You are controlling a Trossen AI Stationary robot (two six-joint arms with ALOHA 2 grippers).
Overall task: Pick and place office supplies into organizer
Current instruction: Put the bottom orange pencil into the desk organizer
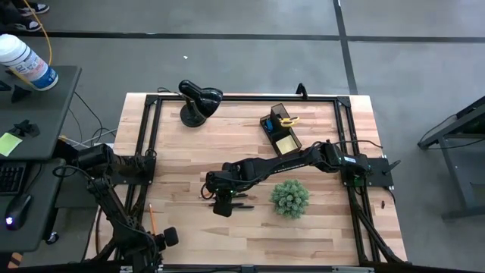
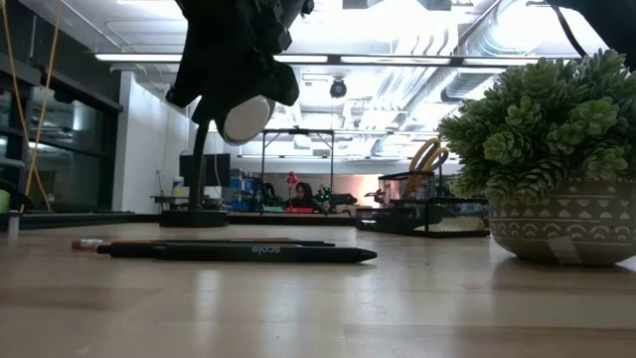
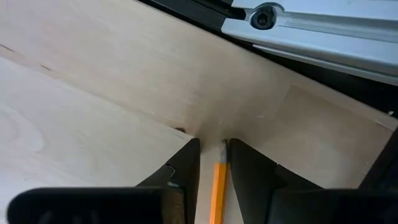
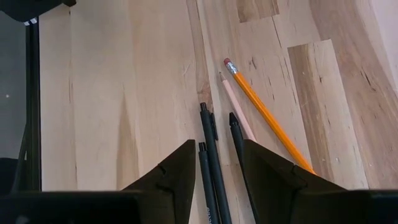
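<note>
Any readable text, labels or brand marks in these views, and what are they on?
"scale", or close to it, in pale letters on the black pen lying on the table in the low view.
White bottle on the side desk, high view: label too small to read.
Nothing else legible.

Thin black pens [image 4: 211, 155] and an orange pencil with pink eraser [image 4: 267, 118] lie flat mid-table; another orange pencil [image 1: 151, 220] lies near-left; the black mesh organizer [image 1: 279, 130], far, holds yellow-handled scissors [image 1: 286, 120] upright and a yellow sticky-note pad [image 1: 286, 143].

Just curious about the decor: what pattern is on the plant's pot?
The pot is pale with bands of white triangles and half-circles, clearest in the low view.
</note>
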